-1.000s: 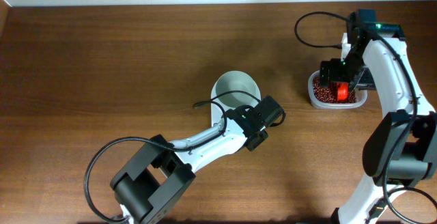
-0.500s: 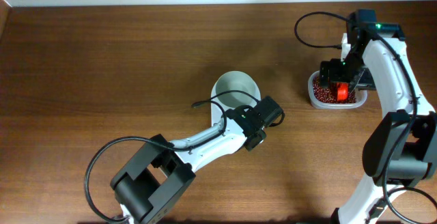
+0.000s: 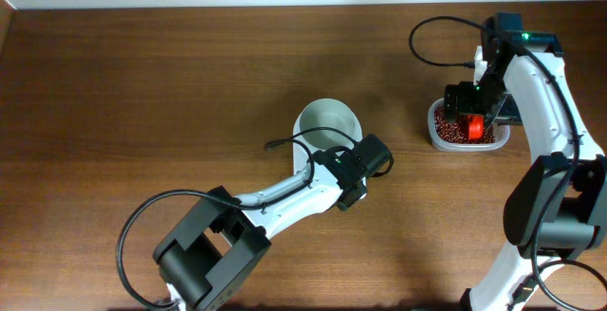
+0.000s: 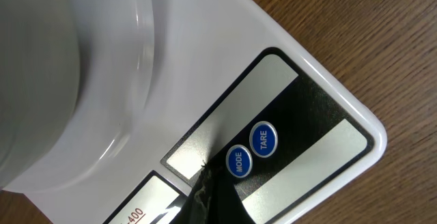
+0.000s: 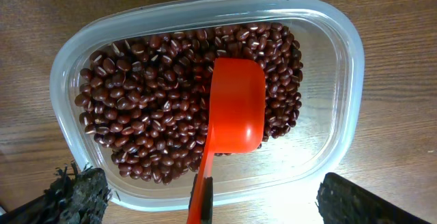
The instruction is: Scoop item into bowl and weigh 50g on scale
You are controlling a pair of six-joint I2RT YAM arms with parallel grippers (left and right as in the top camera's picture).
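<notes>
- Near the middle of the surface, the white bowl stands on the scale. From above, the left arm reaches in over the scale's front edge and hides most of it.
- Seen close, the left jaws are pressed together into one dark tip. That tip sits at the lower-left edge of the blue MODE button. I cannot tell whether it is pushing the button down.
- The TARE button lies just beside MODE, uncovered.
- Over at the right, a clear plastic container holds the beans, a loose dark red-brown heap spread over most of its floor.
- An orange-red scoop lies on the beans, with its handle running back toward the right arm.
- The right jaws hang above the container, spread wide. One finger stands off to each side of the handle, and neither touches it.
</notes>
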